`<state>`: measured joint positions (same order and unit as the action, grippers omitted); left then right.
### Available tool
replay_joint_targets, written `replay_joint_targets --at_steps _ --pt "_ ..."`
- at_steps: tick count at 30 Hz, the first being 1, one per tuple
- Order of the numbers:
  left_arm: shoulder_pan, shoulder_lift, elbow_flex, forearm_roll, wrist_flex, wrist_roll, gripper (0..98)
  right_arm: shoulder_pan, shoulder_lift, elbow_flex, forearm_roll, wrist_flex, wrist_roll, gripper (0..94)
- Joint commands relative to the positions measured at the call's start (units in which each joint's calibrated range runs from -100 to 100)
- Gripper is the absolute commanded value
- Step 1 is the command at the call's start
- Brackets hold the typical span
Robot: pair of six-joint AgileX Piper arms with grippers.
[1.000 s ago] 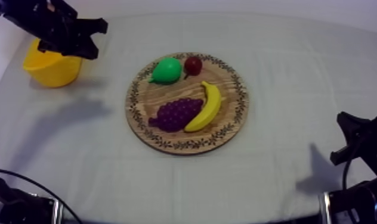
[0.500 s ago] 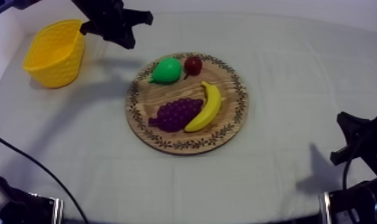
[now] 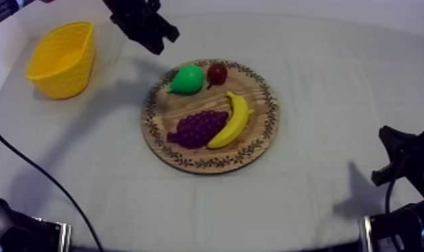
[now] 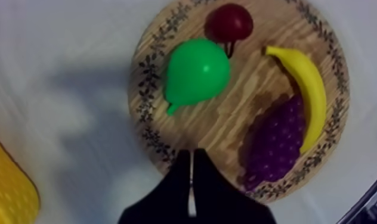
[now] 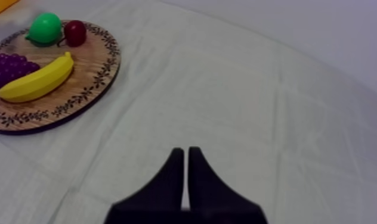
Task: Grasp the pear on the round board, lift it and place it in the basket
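Top view: open cloth [image 3: 114, 127] lies between basket [image 3: 62, 59] and board [image 3: 212, 165] rim.

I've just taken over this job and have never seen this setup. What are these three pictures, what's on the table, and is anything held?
Two robot arms work at a cloth-covered table. One picture looks down from above. The other two come from a camera on each arm's wrist, and the black wedge close to each camera is that arm's own hand. On the table lies a round wooden board carrying a green pear, a small red fruit, purple grapes and a banana. A yellow basket stands apart from the board, on the pear's side. The left hand hangs near the board's pear side, fingers together, holding nothing. The right hand is over bare table, also shut and empty.
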<state>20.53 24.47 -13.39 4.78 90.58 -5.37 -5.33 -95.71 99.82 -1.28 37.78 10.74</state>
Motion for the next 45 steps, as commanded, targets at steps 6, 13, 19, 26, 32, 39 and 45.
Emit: replay_joint_targets --at_steps 6,13,19,26,32,39,45 --pt "0.9 1.0 -3.5 -0.2 4.8 -24.3 0.0 0.0 0.0 0.0 0.0 0.0 0.0 0.4" --pt "2.0 2.0 -6.9 -1.11 4.4 -27.5 3.2 0.0 0.0 0.0 0.0 0.0 0.0 0.4" --pt "2.2 2.7 -8.1 -1.26 3.1 -23.6 23.3 0.0 0.0 0.0 0.0 0.0 0.0 0.4" --pt "2.4 3.1 -8.4 -2.41 3.1 -21.5 45.7 0.0 0.0 0.0 0.0 0.0 0.0 0.4" --pt "2.8 3.5 -8.5 -3.37 2.7 -19.7 55.8 0.0 0.0 0.0 0.0 0.0 0.0 0.4" --pt "3.2 4.4 -8.1 -4.1 1.8 -17.8 63.4 0.0 0.0 0.0 0.0 0.0 0.0 0.4" --pt "3.3 5.4 -8.2 -4.38 1.6 -17.6 73.6 0.0 0.0 0.0 0.0 0.0 0.0 0.4"
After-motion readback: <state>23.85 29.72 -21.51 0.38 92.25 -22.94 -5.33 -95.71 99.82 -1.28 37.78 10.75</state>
